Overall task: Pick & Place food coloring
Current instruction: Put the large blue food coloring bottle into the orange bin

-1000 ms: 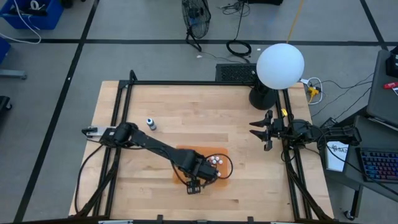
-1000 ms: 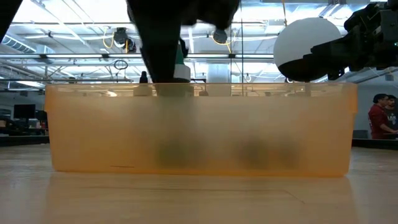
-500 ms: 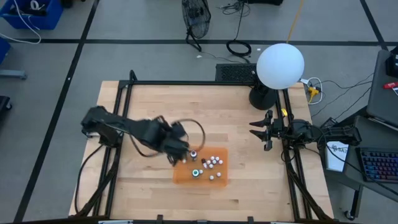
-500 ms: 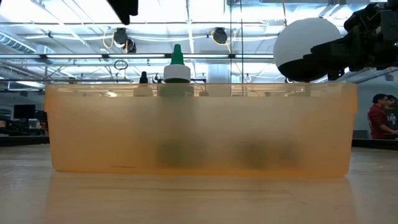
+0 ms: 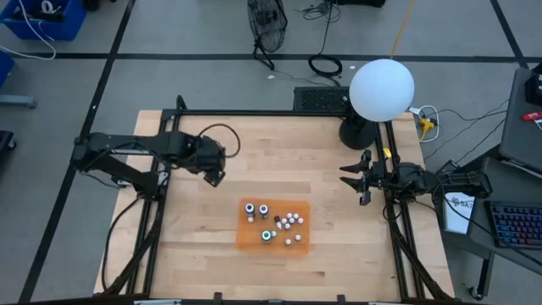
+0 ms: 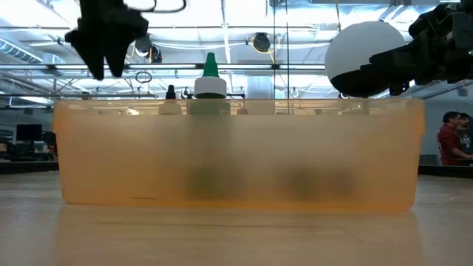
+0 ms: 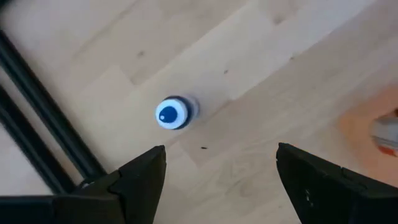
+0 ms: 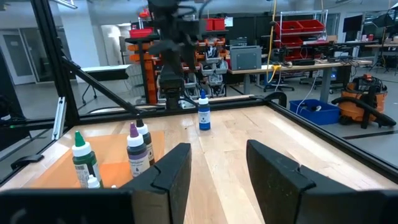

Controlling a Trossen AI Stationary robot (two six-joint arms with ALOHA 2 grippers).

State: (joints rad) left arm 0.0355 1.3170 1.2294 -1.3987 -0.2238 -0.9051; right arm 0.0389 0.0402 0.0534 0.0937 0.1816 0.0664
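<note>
**Operator:** My left hand [image 5: 212, 175] hangs over the last bottle [image 7: 173, 114], the blue-capped one, upright on the bare desk [image 5: 339, 246] near the left frame rail [image 7: 37, 134]. Fingers spread, nothing pinched. Three bottles [image 5: 257, 210] stand in the orange tray [image 5: 246, 240] beside white beads [image 5: 291, 220].

**Spotter:** Risks?

**Operator:** Bottle sits off-centre between my fingers. I judge that a straight drop could clip the cap and topple it, sending it rolling toward the rail.

**Spotter:** Room?

**Operator:** Open desk between bottle and tray. The tray itself is crowded; lowering another bottle in may knock those standing. Right hand [image 5: 359, 180] waits at the right edge, fingers apart, empty.
</note>
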